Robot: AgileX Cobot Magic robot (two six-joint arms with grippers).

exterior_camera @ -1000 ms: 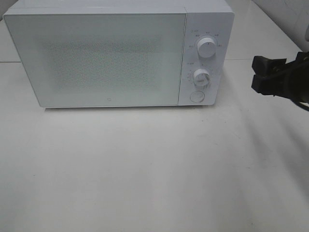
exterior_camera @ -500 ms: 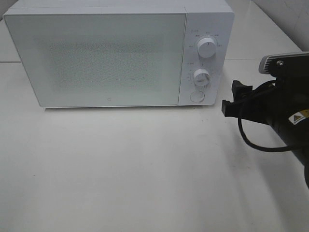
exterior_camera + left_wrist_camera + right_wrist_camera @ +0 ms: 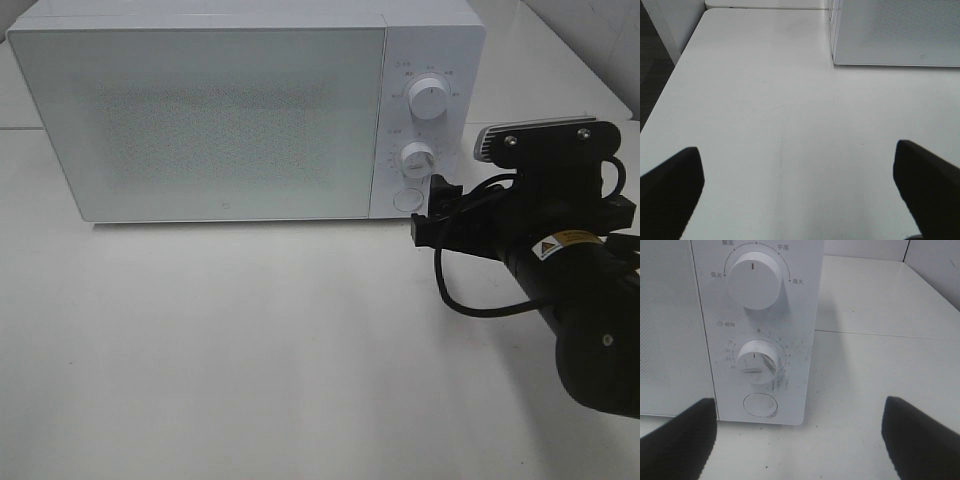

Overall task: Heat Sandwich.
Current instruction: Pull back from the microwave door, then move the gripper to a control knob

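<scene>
One white microwave (image 3: 220, 120) fills the high view from 9 round to 1 o'clock, its frosted door (image 3: 200, 140) shut. The control panel beside the door carries two knobs, an upper knob (image 3: 429, 98) and a lower knob (image 3: 418, 158), with one round button (image 3: 407, 199) beneath them.

The right tool (image 3: 432, 210) reaches in from 3 o'clock and hangs just in front of that button; whether it touches cannot be told. In the right wrist view its two dark fingers (image 3: 677, 440) stand wide apart with nothing between them, facing the lower knob and the button. One black cable (image 3: 470, 305) loops under the arm at 4 o'clock, above the worktop (image 3: 250, 350).

The left tool (image 3: 800, 195) shows only in its own wrist view. Its two fingers (image 3: 670, 190) are spread wide and hold nothing, and a near corner of the microwave lies ahead of them. Beside it the worktop's edge drops to dark floor (image 3: 650, 75).

From 5 round to 8 o'clock in the high view the worktop in front of the microwave is open room — nothing stands there. The sandwich shows in no view, and the frosted door hides the inside, so its place cannot be told.
</scene>
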